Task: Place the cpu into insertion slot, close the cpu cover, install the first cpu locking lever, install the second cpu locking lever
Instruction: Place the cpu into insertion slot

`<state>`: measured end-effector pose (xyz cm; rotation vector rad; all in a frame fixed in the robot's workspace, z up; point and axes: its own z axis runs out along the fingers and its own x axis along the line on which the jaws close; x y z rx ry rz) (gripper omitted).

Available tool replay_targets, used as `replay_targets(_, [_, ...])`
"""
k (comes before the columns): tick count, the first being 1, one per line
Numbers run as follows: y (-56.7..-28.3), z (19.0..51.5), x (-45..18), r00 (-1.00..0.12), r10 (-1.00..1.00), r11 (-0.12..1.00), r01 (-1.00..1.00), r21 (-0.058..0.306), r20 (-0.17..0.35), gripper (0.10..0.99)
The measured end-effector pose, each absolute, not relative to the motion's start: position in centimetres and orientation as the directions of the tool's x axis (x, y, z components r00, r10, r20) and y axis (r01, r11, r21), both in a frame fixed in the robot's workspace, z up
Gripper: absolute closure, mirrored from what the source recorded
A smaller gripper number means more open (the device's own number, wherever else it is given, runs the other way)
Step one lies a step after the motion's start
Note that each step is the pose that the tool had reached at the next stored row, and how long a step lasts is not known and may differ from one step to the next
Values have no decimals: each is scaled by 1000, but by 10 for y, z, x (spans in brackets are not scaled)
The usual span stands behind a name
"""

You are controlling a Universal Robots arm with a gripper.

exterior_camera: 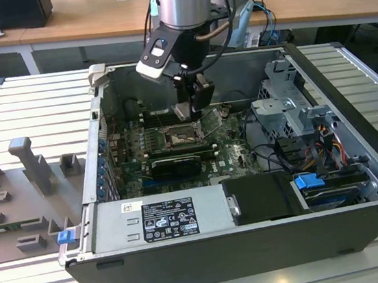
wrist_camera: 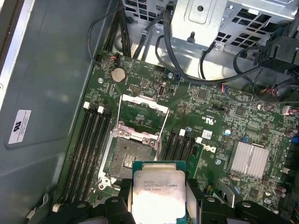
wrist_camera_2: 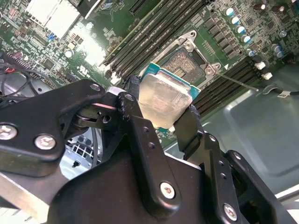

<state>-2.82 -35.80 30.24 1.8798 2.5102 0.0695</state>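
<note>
I have the gripper (exterior_camera: pixel 194 103) lowered inside the open computer case (exterior_camera: pixel 211 266), hanging over the green circuit board (wrist_camera: pixel 210 107). Its two black, matte fingers (wrist_camera_2: pixel 135 100) are closed part way, only as far as the chip's width allows, and clamp the cpu (wrist_camera_2: pixel 166 98) by two opposite edges. In both wrist views the cpu is a flat square with a green rim and a raised, pale silvery metal face with rounded corners; the face is dull and smeared with a thin grey residue. It sits level between the fingertips and is clear of the board, so it is not seated. In the first wrist view the gripper (wrist_camera: pixel 159 200) and the cpu (wrist_camera: pixel 156 186) lie just short of the insertion slot (wrist_camera: pixel 126 156), which is directly ahead of the fingertips. The slot is a square socket with a dark, finely grained centre and a thin bright metal rim, and its centre is bare. The cpu cover (wrist_camera: pixel 144 101), a thin silvery frame with a cut-out middle, stands swung up on the slot's far edge, away from the tool. Long, narrow black memory slots (wrist_camera: pixel 91 140) run on both sides of the socket. A ribbed silver heat sink (wrist_camera: pixel 250 158) sits further off to one side of the tool, and a round coin battery (wrist_camera: pixel 118 73) lies beyond the raised cover.
</note>
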Motion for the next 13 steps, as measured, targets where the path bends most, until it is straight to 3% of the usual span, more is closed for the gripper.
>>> replay_targets(9, [-358, 293, -28, -278, 960, 278, 960, 22, 27, 545])
replay_targets(13, [-358, 285, -28, -217, 976, 216, 976, 16, 29, 545])
